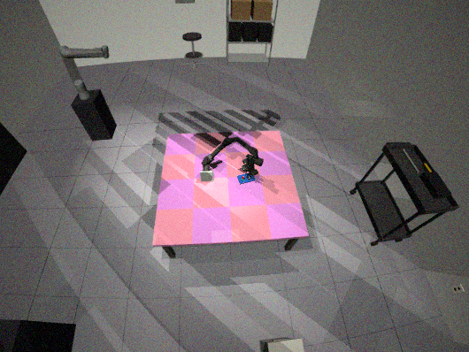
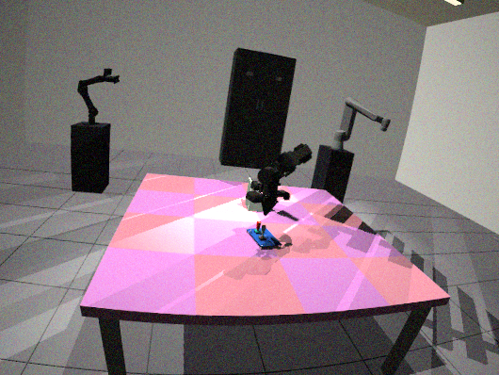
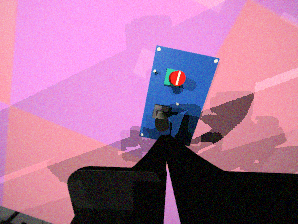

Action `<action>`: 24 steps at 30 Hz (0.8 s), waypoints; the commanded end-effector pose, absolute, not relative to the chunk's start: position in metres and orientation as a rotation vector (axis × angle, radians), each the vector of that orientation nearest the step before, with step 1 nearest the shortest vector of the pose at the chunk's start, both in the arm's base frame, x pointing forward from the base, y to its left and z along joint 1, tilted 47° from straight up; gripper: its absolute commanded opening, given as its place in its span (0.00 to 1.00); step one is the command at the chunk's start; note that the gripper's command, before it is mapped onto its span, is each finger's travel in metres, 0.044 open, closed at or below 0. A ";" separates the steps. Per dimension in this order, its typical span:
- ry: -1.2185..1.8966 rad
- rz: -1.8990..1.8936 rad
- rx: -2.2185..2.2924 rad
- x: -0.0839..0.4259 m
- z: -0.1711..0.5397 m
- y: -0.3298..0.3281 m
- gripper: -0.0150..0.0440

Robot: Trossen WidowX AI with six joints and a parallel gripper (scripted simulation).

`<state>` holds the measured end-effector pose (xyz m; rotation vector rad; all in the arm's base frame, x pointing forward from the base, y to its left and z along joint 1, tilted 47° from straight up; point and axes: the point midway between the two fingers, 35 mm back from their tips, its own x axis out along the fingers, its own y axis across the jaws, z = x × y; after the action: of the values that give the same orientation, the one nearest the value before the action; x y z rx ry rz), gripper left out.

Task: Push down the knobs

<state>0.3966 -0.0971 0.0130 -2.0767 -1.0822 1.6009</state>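
Observation:
The blue circuit board [image 1: 242, 181] [image 2: 269, 244] [image 3: 201, 67] stands on the table. A red knob [image 2: 258, 224] [image 3: 178, 78] with a white line stands over a green potentiometer [image 3: 168, 77]. A grey knob [image 2: 264, 228] [image 3: 162, 124], dark in shadow, stands over the other potentiometer [image 3: 160, 110]. In the exterior view both knobs stand tall above the board; the gaps beneath them are too small to judge. My gripper [image 2: 266, 213] [image 3: 165, 139] is shut and empty. It hangs above the board, clear of both knobs, its tips appearing just beside the grey knob in the wrist view.
The pink and violet chequered table [image 1: 212, 225] [image 2: 155, 287] carries the board and the arm's pale base [image 1: 206, 176]. The arm's shadow falls across the board's grey-knob end. Small white and dark parts lie on the board. A black cart [image 1: 384, 208] stands away from the table.

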 end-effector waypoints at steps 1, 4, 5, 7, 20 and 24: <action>-0.946 1.624 -1.980 0.399 0.014 -0.097 0.25; -0.847 1.639 -1.907 0.400 0.015 -0.098 0.25; -0.820 1.642 -1.887 0.401 0.016 -0.098 0.25; -0.798 1.645 -1.870 0.401 0.016 -0.098 0.25; -0.799 1.644 -1.870 0.403 0.002 -0.083 0.25; -0.799 1.644 -1.870 0.403 0.001 -0.081 0.25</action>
<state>0.4041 -0.0843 0.0029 -1.8806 -0.8030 1.6448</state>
